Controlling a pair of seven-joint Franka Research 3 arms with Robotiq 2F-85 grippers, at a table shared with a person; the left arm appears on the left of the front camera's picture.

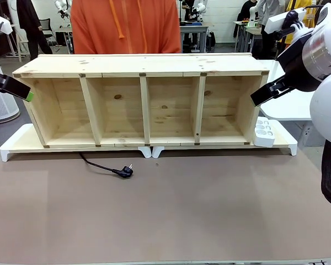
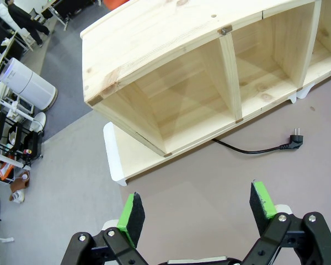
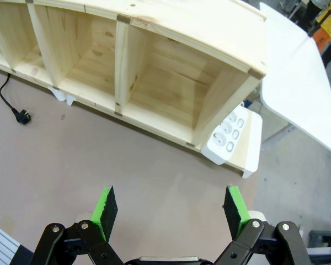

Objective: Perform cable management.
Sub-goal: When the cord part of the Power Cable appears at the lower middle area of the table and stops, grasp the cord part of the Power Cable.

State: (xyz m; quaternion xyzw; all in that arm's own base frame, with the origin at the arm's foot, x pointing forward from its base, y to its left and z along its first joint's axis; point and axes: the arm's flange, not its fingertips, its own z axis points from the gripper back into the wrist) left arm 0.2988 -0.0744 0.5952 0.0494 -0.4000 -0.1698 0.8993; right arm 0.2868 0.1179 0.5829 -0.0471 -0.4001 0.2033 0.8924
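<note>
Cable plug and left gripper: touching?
Apart. The left wrist view shows it plainly: the left gripper hangs open, with bare table between its green pads and the cable lying in front of the wooden shelf.

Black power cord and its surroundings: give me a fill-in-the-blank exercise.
The pale wooden shelf unit has ____ open compartments.
The thin black power cord lies on the brown table in ____ of the shelf.
The white multi-socket power strip sits at the shelf's ____ end, front view.
The left gripper and right gripper both stand ____.
Missing: four; front; right; open.
</note>
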